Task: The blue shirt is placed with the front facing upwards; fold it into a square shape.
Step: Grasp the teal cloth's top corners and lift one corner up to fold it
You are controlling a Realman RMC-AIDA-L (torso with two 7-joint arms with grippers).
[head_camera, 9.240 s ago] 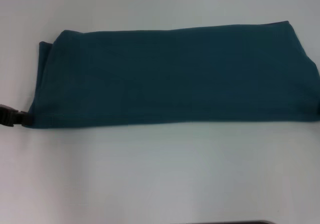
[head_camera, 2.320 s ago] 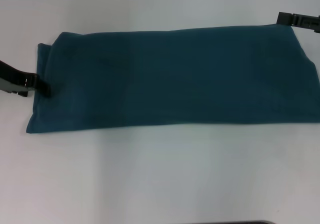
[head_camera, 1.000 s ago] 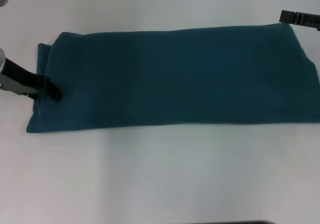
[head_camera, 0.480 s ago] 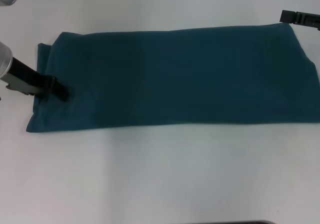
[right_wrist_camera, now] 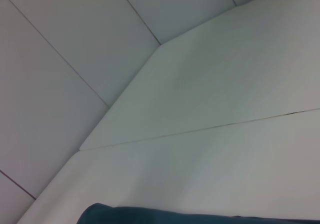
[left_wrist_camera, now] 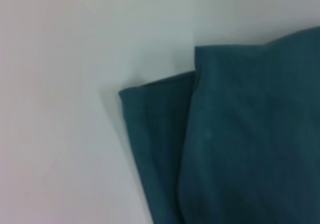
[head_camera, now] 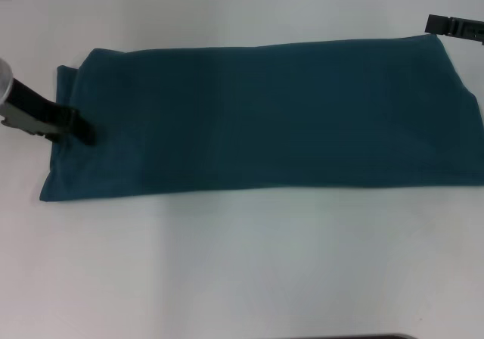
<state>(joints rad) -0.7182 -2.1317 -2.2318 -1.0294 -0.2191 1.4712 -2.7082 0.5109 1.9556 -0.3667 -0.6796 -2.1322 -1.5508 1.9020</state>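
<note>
Head view: the blue shirt [head_camera: 265, 116] lies folded into a long band across the white table [head_camera: 242, 263]. At mid-left the left gripper [head_camera: 76, 127] touches its left end; its opening cannot be told. The right gripper [head_camera: 454, 26] sits at the upper right, by the shirt's far corner.

Left wrist view: the blue shirt [left_wrist_camera: 240, 144] shows layered edges at lower right.

Right wrist view: a shirt [right_wrist_camera: 200, 218] edge along the bottom.

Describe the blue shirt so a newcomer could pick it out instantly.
On the white table lies the blue shirt, folded into one long teal band running left to right. The left gripper is at its left end, the right gripper by its far right corner; it is the only cloth.
</note>
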